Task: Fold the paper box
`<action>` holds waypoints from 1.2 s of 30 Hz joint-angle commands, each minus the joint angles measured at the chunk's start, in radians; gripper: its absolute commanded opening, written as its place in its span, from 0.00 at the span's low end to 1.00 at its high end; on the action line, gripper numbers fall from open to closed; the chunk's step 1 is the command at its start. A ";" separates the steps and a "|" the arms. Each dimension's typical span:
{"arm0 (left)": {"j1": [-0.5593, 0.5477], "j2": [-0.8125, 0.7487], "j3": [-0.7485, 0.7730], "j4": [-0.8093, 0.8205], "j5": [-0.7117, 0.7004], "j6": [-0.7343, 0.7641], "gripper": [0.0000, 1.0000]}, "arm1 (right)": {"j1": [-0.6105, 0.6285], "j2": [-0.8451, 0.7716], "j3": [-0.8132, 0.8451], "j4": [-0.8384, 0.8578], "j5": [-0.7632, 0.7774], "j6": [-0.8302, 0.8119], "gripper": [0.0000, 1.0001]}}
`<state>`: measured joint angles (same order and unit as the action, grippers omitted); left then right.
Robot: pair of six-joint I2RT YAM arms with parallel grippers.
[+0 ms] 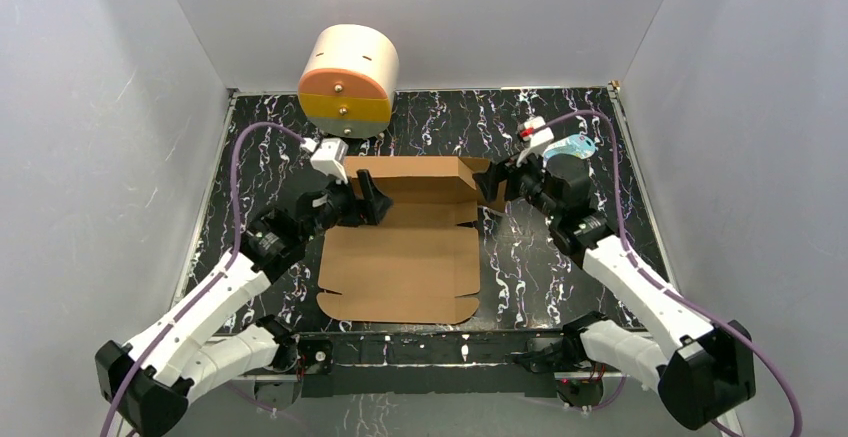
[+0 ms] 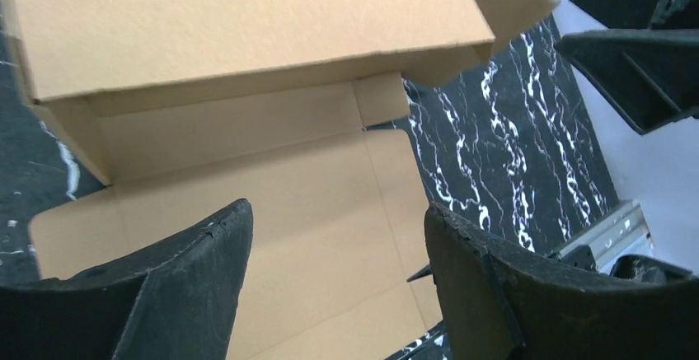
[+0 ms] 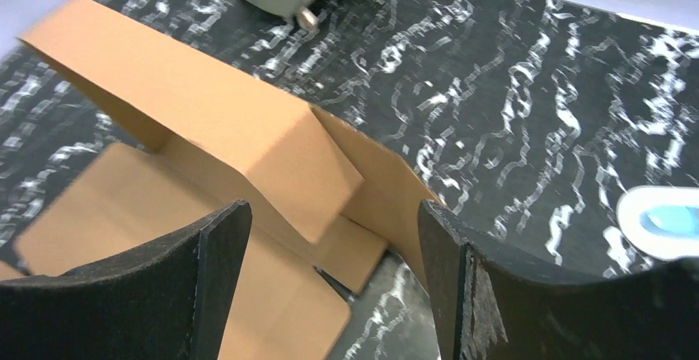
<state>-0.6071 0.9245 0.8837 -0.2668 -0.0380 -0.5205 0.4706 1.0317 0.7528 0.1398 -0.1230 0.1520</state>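
paper box point(image 1: 400, 267) lay flat, far panel stood raised | left gripper point(image 1: 372, 200) was spread at panel's left end | right gripper point(image 1: 490, 185) was spread at its right end

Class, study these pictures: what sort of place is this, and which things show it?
Probably a robot lab test cell: plain grey walls enclose a black marbled table, and a left arm and right arm are bolted at its near edge.

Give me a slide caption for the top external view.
Left gripper and right gripper, both open, flank the raised rear panel of the paper box.
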 commanded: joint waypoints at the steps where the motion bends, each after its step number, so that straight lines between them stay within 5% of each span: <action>1: -0.077 0.008 -0.107 0.168 0.009 -0.031 0.73 | -0.015 -0.060 -0.101 0.091 0.154 -0.124 0.83; 11: -0.198 0.150 -0.229 0.480 -0.049 0.005 0.74 | -0.239 -0.027 -0.242 0.339 -0.139 -0.056 0.78; 18: -0.220 0.272 -0.257 0.635 -0.075 0.094 0.76 | -0.272 0.077 -0.283 0.489 -0.253 -0.056 0.72; 30: -0.244 0.514 -0.236 0.868 -0.134 0.250 0.79 | -0.278 0.199 -0.259 0.541 -0.479 -0.062 0.39; 36: -0.291 0.604 -0.294 1.101 -0.176 0.333 0.80 | -0.275 0.200 -0.275 0.570 -0.532 -0.068 0.32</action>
<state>-0.8619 1.5013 0.6197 0.6182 -0.1513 -0.2798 0.1963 1.2362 0.4747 0.6182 -0.5804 0.0940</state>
